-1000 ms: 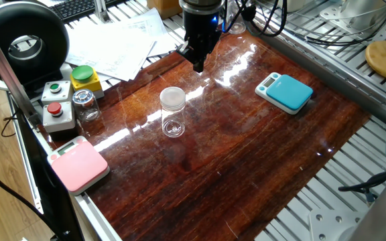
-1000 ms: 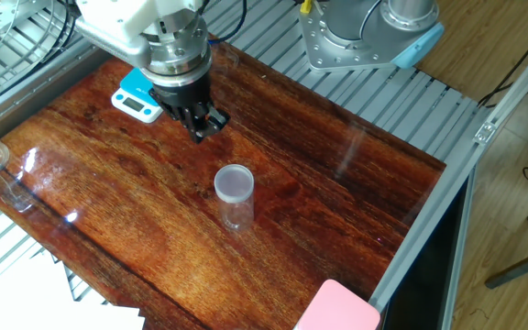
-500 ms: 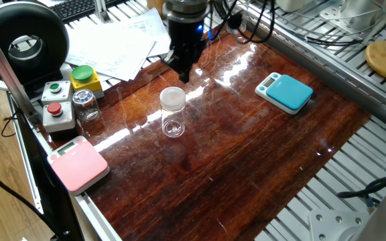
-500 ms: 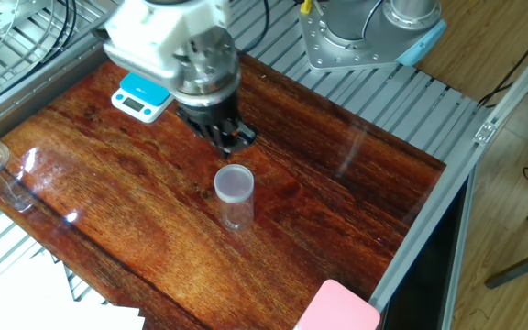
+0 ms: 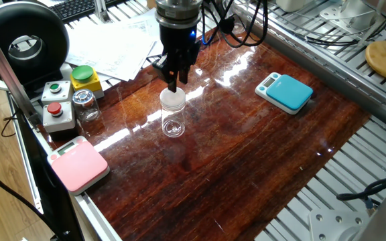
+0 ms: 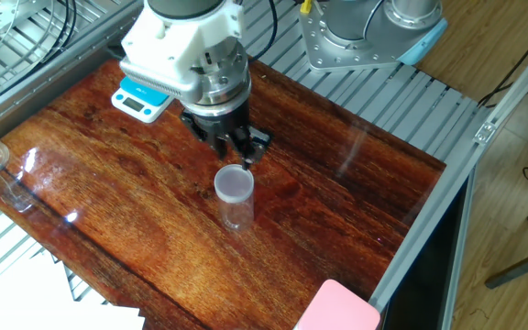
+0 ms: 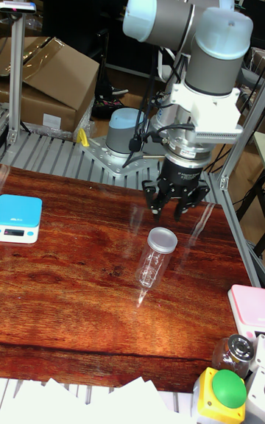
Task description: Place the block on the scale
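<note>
The block (image 5: 172,112) is a clear plastic jar with a frosted top, standing upright on the wooden table; it also shows in the other fixed view (image 6: 235,196) and the tall view (image 7: 155,256). My gripper (image 5: 173,82) (image 6: 237,154) (image 7: 168,208) hangs just above the block's top, open, with nothing between its spread fingers. The teal scale (image 5: 285,92) lies flat near the table's far right, well apart from the block. Its nearer corner shows beside the arm in the other fixed view (image 6: 141,97), and it sits at the left edge in the tall view (image 7: 18,219).
A pink scale (image 5: 78,164) lies at the table's front left corner. A small glass jar with a metal lid (image 5: 86,104) stands beside a button box (image 5: 57,106) and a yellow box with a green button (image 5: 84,77). Papers (image 5: 116,41) lie behind.
The gripper has moved from the back of the table toward the block, and now hovers right over its top. The block and scale have not moved.
</note>
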`<state>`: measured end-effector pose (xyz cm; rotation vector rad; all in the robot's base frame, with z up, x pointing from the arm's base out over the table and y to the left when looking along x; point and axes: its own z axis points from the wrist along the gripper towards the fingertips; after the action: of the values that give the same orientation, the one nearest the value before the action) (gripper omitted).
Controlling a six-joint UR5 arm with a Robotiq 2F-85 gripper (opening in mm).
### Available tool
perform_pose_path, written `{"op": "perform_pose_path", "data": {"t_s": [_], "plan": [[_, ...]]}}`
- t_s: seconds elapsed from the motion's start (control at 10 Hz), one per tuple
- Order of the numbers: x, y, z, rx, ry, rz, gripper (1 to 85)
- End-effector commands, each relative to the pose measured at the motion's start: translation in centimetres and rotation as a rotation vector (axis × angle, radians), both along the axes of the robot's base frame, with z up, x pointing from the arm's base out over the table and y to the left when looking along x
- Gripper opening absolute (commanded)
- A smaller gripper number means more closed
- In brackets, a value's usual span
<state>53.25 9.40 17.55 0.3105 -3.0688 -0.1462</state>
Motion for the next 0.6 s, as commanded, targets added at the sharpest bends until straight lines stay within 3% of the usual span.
{"op": "perform_pose_path", "data": {"t_s": [0.0, 0.5], "plan": [[0.2, 0.4, -0.3, 0.015, -0.004, 0.03, 66.0], [0.9, 1.0, -2.6, 0.014, -0.031, 0.078, 73.0]]}}
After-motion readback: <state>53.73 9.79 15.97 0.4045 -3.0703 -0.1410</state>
